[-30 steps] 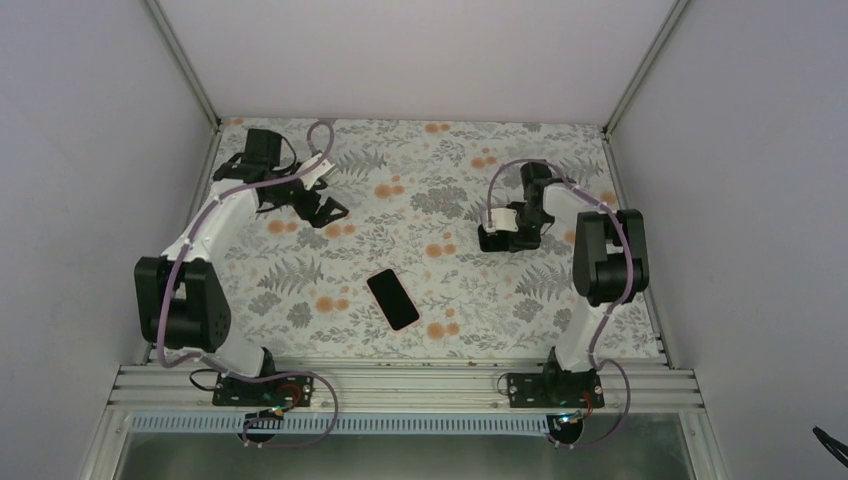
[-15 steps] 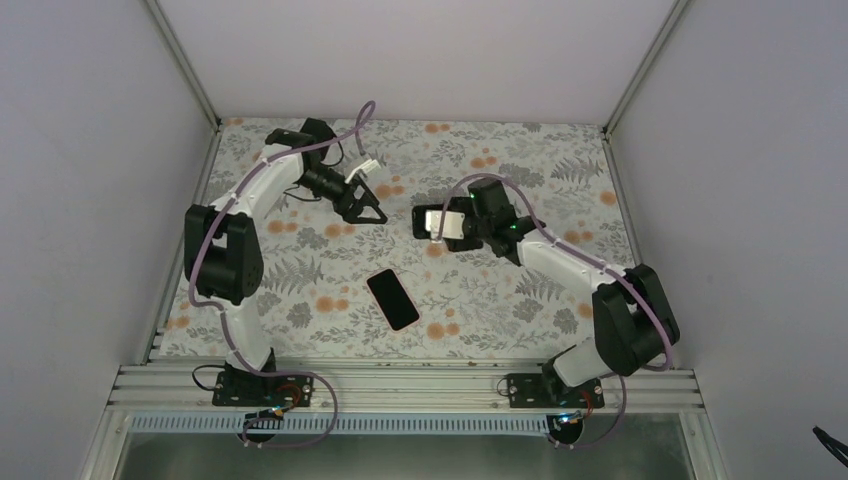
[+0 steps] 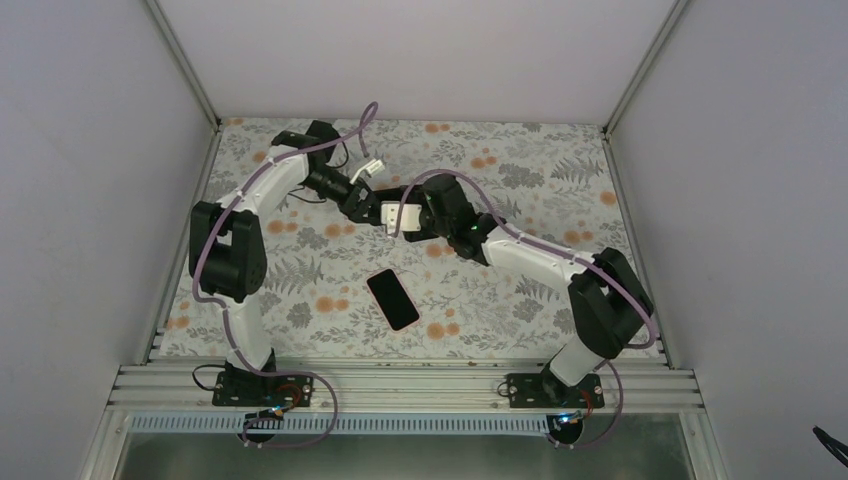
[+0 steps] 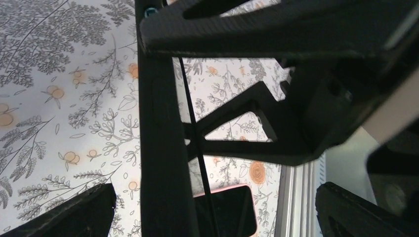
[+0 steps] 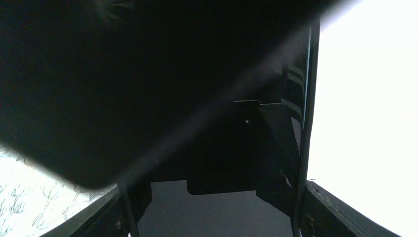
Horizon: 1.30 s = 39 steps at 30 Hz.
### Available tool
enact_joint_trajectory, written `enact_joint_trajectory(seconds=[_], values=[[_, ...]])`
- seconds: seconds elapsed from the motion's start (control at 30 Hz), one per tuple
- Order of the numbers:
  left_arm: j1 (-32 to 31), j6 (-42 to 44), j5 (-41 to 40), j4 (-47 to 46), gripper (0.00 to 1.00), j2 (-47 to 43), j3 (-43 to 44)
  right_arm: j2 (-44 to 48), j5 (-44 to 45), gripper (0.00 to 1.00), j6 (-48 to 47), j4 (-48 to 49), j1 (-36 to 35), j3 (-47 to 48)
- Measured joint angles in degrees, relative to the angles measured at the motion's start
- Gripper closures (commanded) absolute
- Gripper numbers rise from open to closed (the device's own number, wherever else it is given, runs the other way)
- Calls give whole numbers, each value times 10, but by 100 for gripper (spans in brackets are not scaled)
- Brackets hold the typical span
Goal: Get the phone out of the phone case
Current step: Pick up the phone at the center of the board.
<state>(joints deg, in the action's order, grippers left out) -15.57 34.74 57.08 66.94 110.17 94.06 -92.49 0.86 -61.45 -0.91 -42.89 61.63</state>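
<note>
So, the phone (image 3: 392,298) lay flat near the front of the counter (image 3: 520,290), black screen up, its pink case (image 3: 409,324) showing as a thin rim. Further back, over the leafy, orange-flowered print, the left pincer (image 3: 362,203) gaped wide and the right pincer (image 3: 388,217) gripped something black. Plain pale walls (image 3: 420,60) behind.

Top cam: fixed, high behind the arm bases, looks down on the whole floral-print bench (image 3: 480,310), near edge at bottom. Left wrist cam: low and close, facing across the bench towards a metal edge rail (image 4: 296,197); shares the black phone in its pink-edged case (image 3: 392,298) with top. Right wrist cam: nearly blocked by dark hardware (image 5: 148,74) at the lens; bench sliver bottom-left.
</note>
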Motion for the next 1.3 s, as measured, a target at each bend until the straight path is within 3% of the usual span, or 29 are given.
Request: enact_joint_trajectory(seconds=[0.13, 0.23, 0.3, 0.6, 0.77, 0.8, 0.97, 1.1, 1.3], values=[[0, -21, -13, -22, 41, -7, -10, -16, 16, 55, 2, 13, -19, 16], [0, -26, -16, -27, 77, -8, -11, -23, 22, 54, 2, 17, -26, 20], [0, -26, -24, -31, 96, -8, -11, -23, 24, 49, 2, 17, -28, 20], [10, -34, -16, -10, 98, -9, -9, 7, 13, 29, -4, -8, -26, 17], [-7, -14, 1, 26, 98, -27, 23, 68, -144, 28, -20, -64, 38, 18], [-12, -1, -11, 29, 98, -38, 26, 76, -194, 29, -23, -84, 56, 27], [-22, 74, -151, 43, 98, -127, 10, 87, -277, 29, -15, -224, 196, 89], [-48, 99, -215, 28, 98, -203, -24, 71, -355, 29, -14, -323, 209, 112], [-77, 110, -261, 0, 98, -247, -85, 46, -449, 32, 2, -381, 216, 144]])
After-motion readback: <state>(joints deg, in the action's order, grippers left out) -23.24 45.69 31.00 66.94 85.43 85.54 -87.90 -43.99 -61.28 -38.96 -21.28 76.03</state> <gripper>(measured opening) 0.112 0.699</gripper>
